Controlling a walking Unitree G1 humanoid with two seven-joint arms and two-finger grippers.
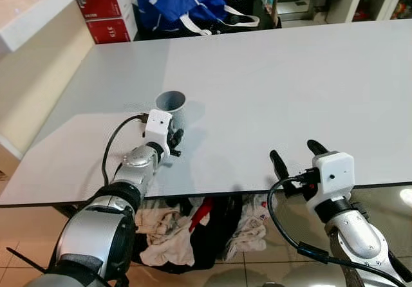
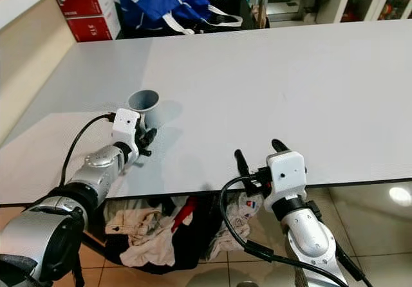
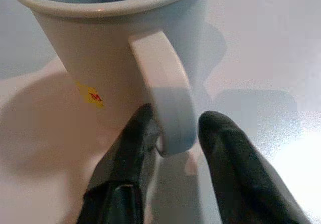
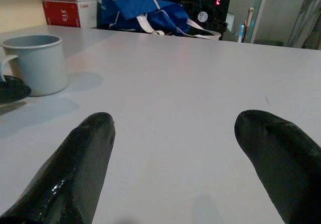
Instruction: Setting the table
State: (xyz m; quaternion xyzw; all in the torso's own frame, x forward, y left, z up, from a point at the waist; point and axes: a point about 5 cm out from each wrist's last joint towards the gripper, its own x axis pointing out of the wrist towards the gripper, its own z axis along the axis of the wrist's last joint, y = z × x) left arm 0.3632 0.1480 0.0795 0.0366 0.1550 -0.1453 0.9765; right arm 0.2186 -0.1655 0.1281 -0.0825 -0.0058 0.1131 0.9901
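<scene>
A pale grey mug [image 1: 172, 102] stands upright on the white table [image 1: 290, 74], near its front left. My left gripper [image 1: 174, 137] reaches it from the near side. In the left wrist view the two black fingers [image 3: 125, 158] sit on either side of the mug's handle [image 3: 170, 98], not yet closed on it. My right gripper [image 1: 298, 157] hovers at the table's front edge, open, with nothing between its fingers [image 4: 80, 158]. From the right wrist view the mug [image 4: 37, 63] stands well off to one side.
A blue bag [image 1: 180, 7] and red boxes [image 1: 106, 10] lie beyond the table's far edge. A white counter [image 1: 32, 10] runs along the left. Crumpled clothes [image 1: 187, 235] lie on the tiled floor under the table's near edge.
</scene>
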